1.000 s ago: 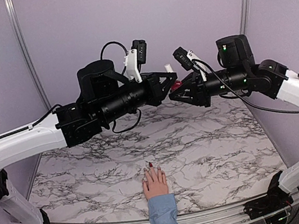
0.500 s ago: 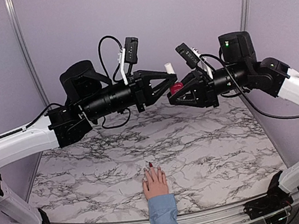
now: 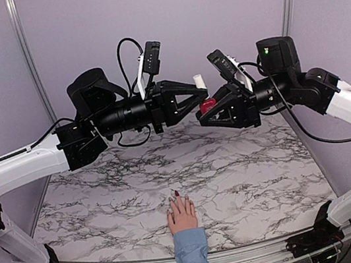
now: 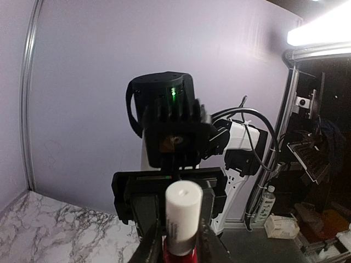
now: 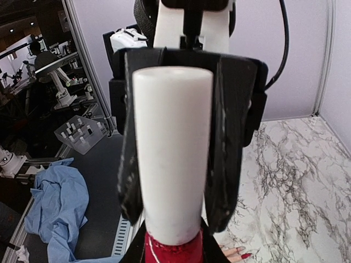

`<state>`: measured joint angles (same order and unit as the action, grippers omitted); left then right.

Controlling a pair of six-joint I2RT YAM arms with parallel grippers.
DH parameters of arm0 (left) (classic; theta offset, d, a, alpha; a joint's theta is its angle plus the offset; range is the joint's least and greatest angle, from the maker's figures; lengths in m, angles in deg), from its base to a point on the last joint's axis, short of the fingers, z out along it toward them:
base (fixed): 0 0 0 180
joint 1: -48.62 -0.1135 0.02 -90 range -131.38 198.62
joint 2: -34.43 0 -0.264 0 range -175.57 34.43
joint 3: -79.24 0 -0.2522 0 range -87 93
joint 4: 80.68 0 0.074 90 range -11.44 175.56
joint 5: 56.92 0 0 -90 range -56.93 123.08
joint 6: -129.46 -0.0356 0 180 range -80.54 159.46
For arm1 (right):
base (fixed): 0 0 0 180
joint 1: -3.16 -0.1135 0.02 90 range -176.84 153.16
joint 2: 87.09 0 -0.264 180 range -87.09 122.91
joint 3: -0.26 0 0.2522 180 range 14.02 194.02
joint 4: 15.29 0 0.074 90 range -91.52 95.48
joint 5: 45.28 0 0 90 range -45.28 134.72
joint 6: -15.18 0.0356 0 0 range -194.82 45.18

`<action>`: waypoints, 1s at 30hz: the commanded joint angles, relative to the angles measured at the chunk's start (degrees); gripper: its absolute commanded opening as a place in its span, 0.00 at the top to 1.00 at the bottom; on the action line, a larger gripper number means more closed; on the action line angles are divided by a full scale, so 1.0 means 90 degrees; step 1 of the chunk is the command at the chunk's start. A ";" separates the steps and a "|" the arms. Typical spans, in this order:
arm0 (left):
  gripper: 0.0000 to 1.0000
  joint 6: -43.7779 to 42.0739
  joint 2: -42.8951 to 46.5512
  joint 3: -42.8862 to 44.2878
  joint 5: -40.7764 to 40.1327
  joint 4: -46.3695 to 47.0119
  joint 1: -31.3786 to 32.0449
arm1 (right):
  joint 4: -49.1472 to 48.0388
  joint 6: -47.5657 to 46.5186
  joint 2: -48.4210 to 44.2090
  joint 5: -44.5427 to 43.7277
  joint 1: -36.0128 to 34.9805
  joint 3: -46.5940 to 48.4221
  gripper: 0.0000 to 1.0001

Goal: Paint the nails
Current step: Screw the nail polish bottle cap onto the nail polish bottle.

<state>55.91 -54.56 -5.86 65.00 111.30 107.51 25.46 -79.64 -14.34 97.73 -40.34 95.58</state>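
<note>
High above the table my two grippers meet tip to tip around the small polish bottle. My right gripper (image 3: 205,113) is shut on its dark red body (image 3: 208,105), seen up close in the right wrist view (image 5: 171,249). My left gripper (image 3: 201,90) is opening around the white cap (image 3: 199,80), which shows low in the left wrist view (image 4: 183,215) between the black fingers (image 4: 151,247). The pale pink hand (image 3: 182,214) in a light blue sleeve (image 3: 195,256) lies flat at the table's near edge. Of the nails, one (image 3: 177,193) shows dark red.
The marble-patterned table (image 3: 249,173) stretches under both raised arms. Purple walls close off the back and sides. Past the table's edge in the right wrist view lie a blue cloth (image 5: 57,211) and a clear rack (image 5: 82,134).
Both arms have shifted: the left arm's elbow has risen and its gripper has tilted. The white cap and red bottle now show between the two grippers, the left of which has opened a little while the right has stayed shut.
</note>
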 commanded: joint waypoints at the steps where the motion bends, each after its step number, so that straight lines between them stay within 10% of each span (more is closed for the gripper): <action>1: 0.67 0.0074 0.0069 -0.0023 -0.0400 -0.0831 -0.0050 | -0.0957 -0.0197 -0.0237 -0.0220 -0.0038 0.0236 1.00; 15: 0.49 0.0001 0.0901 -0.0358 -0.2977 -0.0832 0.0142 | 0.0046 -0.0081 0.0124 -0.3599 -0.0034 0.0317 1.00; 30: 0.54 0.0772 -0.0357 0.1326 -0.5189 -0.2278 0.0549 | 0.0166 0.0239 0.0396 -0.4654 -0.0046 0.0492 1.00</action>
<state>61.00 -55.92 2.95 23.10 95.19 111.82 26.84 -78.86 -11.24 59.22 -40.34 96.85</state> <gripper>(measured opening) 0.471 0.194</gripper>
